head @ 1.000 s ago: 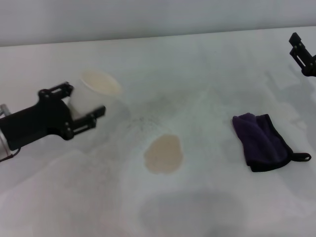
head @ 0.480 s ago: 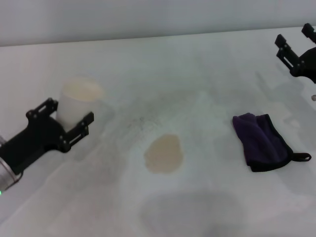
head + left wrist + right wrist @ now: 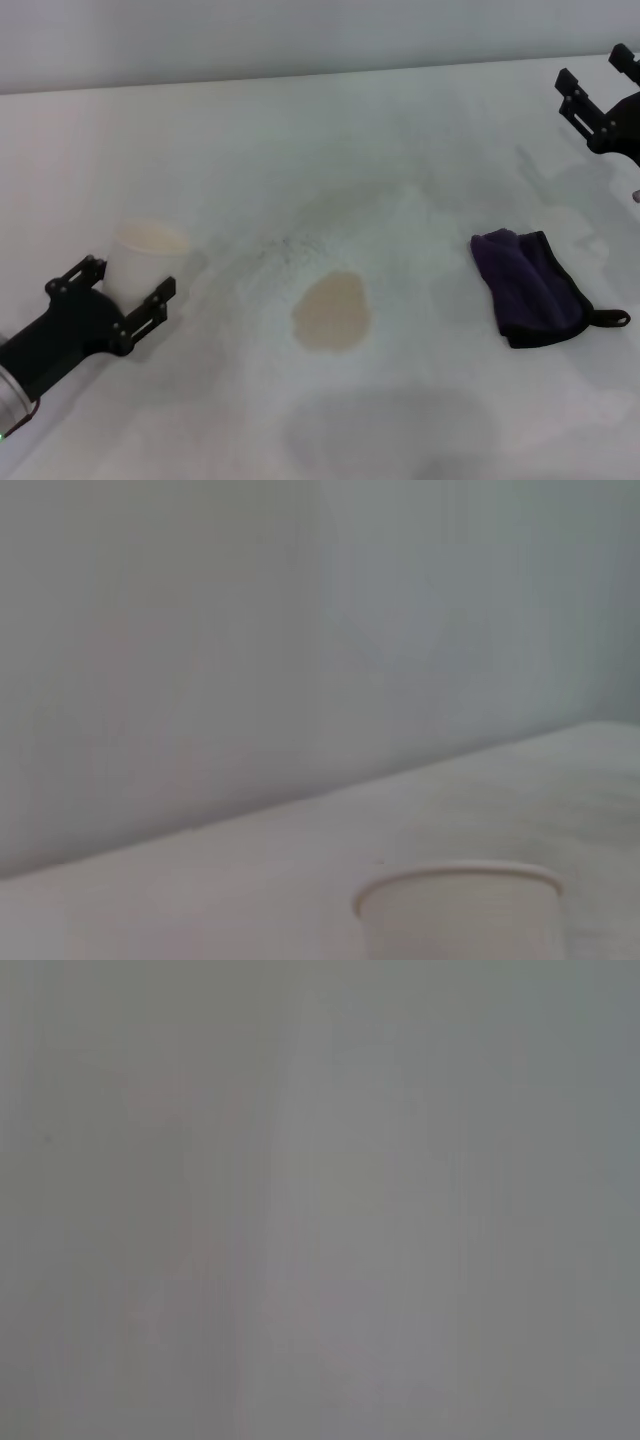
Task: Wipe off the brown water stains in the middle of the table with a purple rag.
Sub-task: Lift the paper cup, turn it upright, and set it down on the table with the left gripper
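The brown water stain, a light tan roundish patch, lies in the middle of the white table. The purple rag, folded with black edging and a loop, lies to the right of the stain. My right gripper hangs open and empty above the far right of the table, beyond the rag. My left gripper is at the near left, its fingers around a white paper cup that stands upright. The cup's rim also shows in the left wrist view.
Faint grey smudges spread across the table behind the stain. A wall runs behind the table's far edge. The right wrist view shows only a plain grey surface.
My left gripper has carried the paper cup toward the near left, turned it from tilted to upright and lowered it. My right gripper shifted slightly left, then held still.
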